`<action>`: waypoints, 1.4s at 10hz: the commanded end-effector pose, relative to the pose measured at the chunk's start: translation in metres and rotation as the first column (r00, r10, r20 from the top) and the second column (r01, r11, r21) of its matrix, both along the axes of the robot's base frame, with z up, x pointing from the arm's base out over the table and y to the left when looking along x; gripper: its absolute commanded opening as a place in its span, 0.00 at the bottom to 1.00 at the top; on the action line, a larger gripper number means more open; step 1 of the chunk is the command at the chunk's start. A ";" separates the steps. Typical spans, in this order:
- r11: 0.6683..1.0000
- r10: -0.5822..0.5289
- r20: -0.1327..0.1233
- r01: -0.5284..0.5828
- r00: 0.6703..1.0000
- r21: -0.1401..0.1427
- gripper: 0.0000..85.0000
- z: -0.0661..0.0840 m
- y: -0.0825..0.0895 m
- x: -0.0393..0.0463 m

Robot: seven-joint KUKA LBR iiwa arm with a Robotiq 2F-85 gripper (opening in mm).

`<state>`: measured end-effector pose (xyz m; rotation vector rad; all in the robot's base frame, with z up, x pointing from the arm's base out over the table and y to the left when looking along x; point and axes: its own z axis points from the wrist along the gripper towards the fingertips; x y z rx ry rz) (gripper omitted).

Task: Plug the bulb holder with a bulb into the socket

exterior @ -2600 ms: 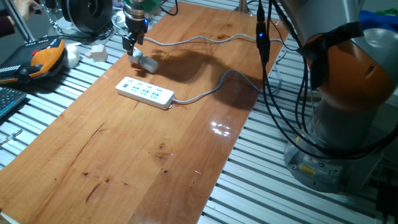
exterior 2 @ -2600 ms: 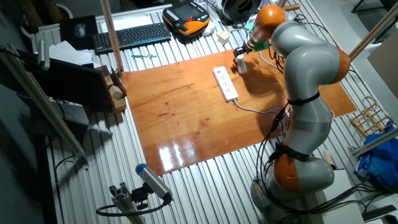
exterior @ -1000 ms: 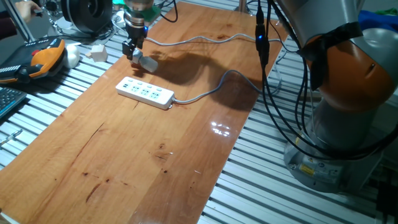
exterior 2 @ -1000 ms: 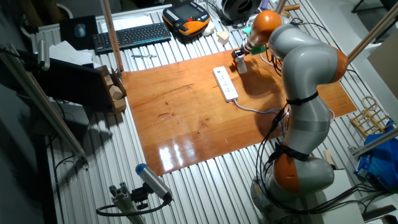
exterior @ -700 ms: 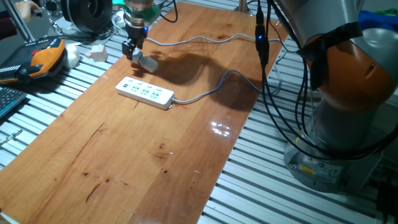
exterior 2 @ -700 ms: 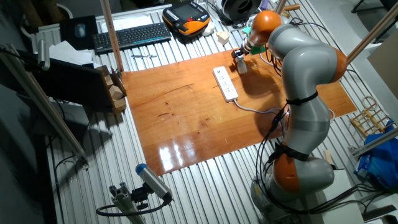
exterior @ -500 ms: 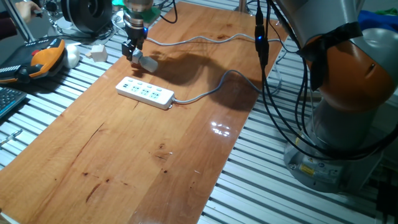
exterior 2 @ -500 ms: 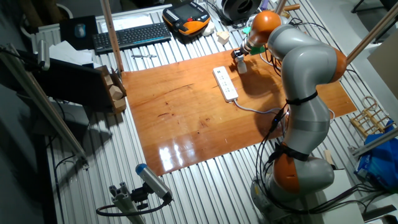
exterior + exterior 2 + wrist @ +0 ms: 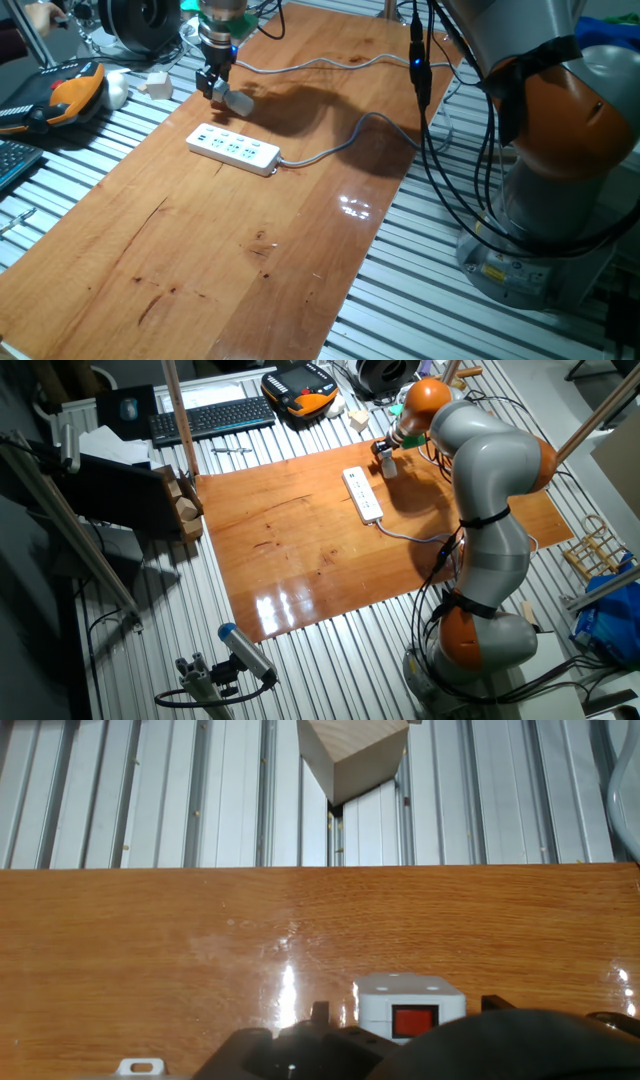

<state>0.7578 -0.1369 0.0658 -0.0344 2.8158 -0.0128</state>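
One fixed view shows the gripper [image 9: 216,86] open at the bulb holder with a bulb [image 9: 234,100], which rests on the wooden table [image 9: 250,230], just beyond the far end of the socket [image 9: 234,149]. The bulb is seen pointing out to one side of the fingers. From the other fixed view, the same arrangement is confirmed: the holder [image 9: 387,466] rests on the table beside the socket [image 9: 362,494], not above its outlets. The hand view gives only the holder's white body with its red spot [image 9: 410,1019] at the bottom edge, with a plain white cube [image 9: 353,756] lying off the board on the slatted bench.

Pickup is not yet complete. Still to be done:

1. The holder is to be gripped and carried over an outlet.
2. The pins are to be aligned; they cannot be seen in any view.
3. The holder is to be pressed in.

No outlet is occupied yet.
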 end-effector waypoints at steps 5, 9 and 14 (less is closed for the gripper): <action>1.000 0.000 0.002 0.000 1.000 -0.003 0.60 -0.002 -0.001 0.0005; 1.000 -0.003 0.002 0.003 1.000 -0.004 0.60 -0.003 -0.001 0.0006; 1.000 0.005 0.006 -0.004 1.000 -0.008 0.60 -0.003 -0.001 0.0006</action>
